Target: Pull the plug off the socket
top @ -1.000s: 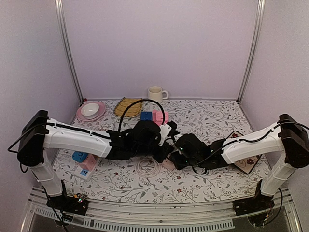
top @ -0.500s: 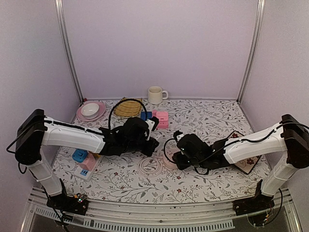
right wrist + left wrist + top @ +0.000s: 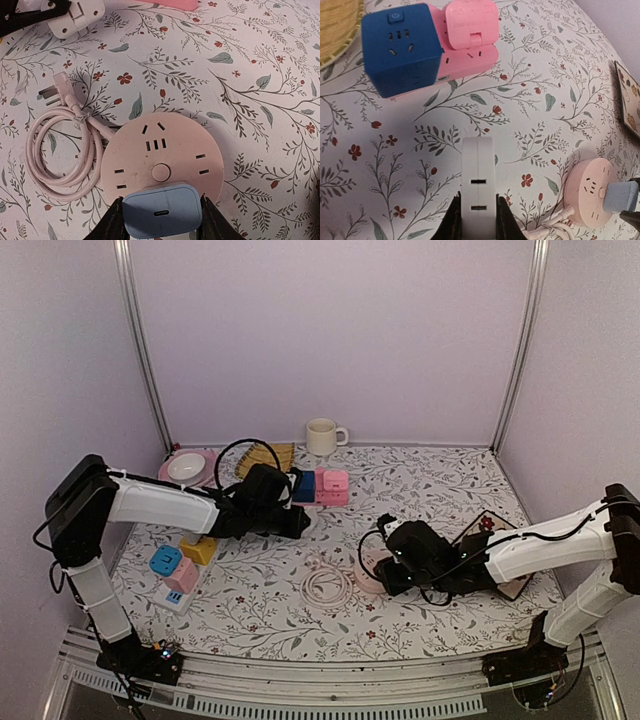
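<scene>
A round pink socket [image 3: 162,150] lies on the floral table, also in the top view [image 3: 370,578]. A light blue plug [image 3: 162,210] sits at its near edge, and my right gripper [image 3: 161,202] is shut on that plug's sides; in the top view the gripper [image 3: 390,568] is right of the socket. I cannot tell whether the plug's prongs are still in. My left gripper [image 3: 477,200] is shut on a white adapter [image 3: 477,185] and holds it above the table, apart from the socket, at the centre left [image 3: 297,523]. The socket's pink cable [image 3: 60,150] is coiled beside it.
A blue cube socket [image 3: 303,483] and a pink one [image 3: 333,486] stand at the back. A mug [image 3: 322,435], a yellow woven mat [image 3: 262,458] and a pink plate with a bowl [image 3: 187,470] are behind. A power strip [image 3: 178,580] lies left, a patterned tile [image 3: 500,560] right.
My left arm has drawn back to the left and far side, carrying the white adapter away from the round socket. My right gripper and the socket have shifted a little to the right.
</scene>
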Tool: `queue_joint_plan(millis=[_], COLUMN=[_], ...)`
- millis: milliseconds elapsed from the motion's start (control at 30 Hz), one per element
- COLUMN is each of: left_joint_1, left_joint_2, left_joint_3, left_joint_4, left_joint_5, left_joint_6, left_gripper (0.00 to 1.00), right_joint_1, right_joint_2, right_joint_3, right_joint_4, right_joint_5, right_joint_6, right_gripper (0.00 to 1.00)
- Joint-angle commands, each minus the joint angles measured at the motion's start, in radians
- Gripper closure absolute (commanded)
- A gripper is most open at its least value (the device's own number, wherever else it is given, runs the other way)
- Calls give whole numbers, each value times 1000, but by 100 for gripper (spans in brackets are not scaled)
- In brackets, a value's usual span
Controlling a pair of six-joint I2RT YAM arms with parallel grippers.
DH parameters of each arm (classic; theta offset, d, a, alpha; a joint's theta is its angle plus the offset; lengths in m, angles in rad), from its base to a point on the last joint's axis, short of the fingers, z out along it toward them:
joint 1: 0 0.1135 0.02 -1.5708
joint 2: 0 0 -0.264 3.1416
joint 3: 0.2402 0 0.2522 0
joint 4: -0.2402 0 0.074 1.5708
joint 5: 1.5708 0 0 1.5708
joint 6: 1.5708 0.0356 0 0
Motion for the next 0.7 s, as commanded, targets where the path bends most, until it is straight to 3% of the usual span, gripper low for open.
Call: queue_joint_plan(millis=[0, 433, 533, 667], left_joint_1=[4, 23, 24, 23], left_joint_2=[71, 125, 122, 110], left_joint_3=[58, 65, 65, 64], left_joint_4=[9, -8, -22, -28], left_joint_5=[68, 36, 1, -16], left_joint_6=[-9, -6, 4, 19], left_gripper=[95, 84, 75, 56], right_joint_1=[-5, -5, -5, -5], right_joint_2=[-44, -29, -17, 0], right_joint_3=[-28, -7, 5, 20], right_joint_4=[-27, -24, -24, -22], right_joint_5=[8, -5, -8, -14], right_joint_6=[2, -5, -8, -12], right_gripper=[78, 78, 78, 78])
